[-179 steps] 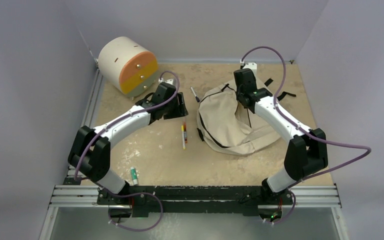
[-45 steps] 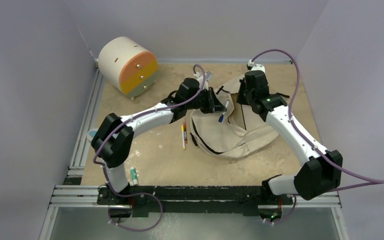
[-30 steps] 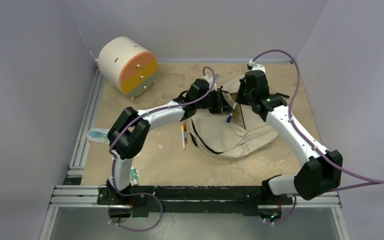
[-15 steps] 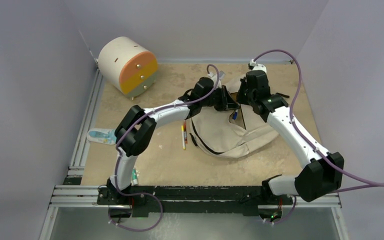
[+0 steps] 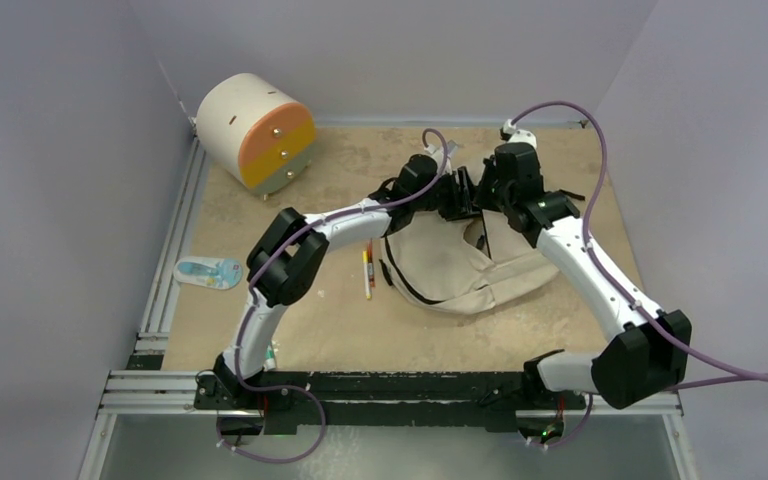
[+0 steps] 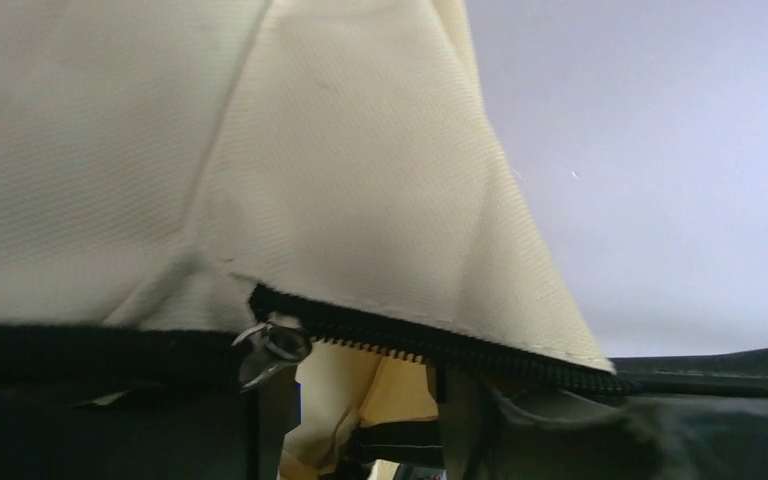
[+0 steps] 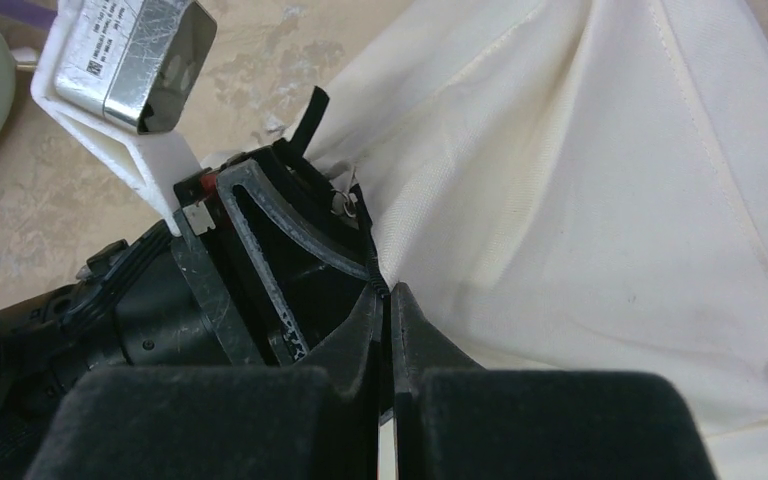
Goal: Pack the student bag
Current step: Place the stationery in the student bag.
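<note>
The student bag [image 5: 450,270], cream fabric with black zipper lines, lies right of the table's middle. My right gripper [image 5: 483,196] is shut on its zipper edge and holds the flap up; the wrist view shows the pads [image 7: 407,330] pinched on the black zipper of the bag [image 7: 600,200]. My left gripper [image 5: 460,197] is at the bag's mouth, right beside the right one. Its wrist view looks under the raised flap of the bag [image 6: 340,180], past a metal zipper slider [image 6: 270,345], into the inside. Its jaws stand apart with nothing between them.
A cream drawer unit with an orange front [image 5: 255,130] stands at the back left. Two markers [image 5: 367,268] lie just left of the bag. A pale blue packet [image 5: 208,272] lies near the left rail. Black straps [image 5: 572,190] trail behind the bag.
My left arm has reached further right into the bag's mouth and its jaws have parted. The blue-tipped pen that hung from them no longer shows. The right gripper keeps its hold.
</note>
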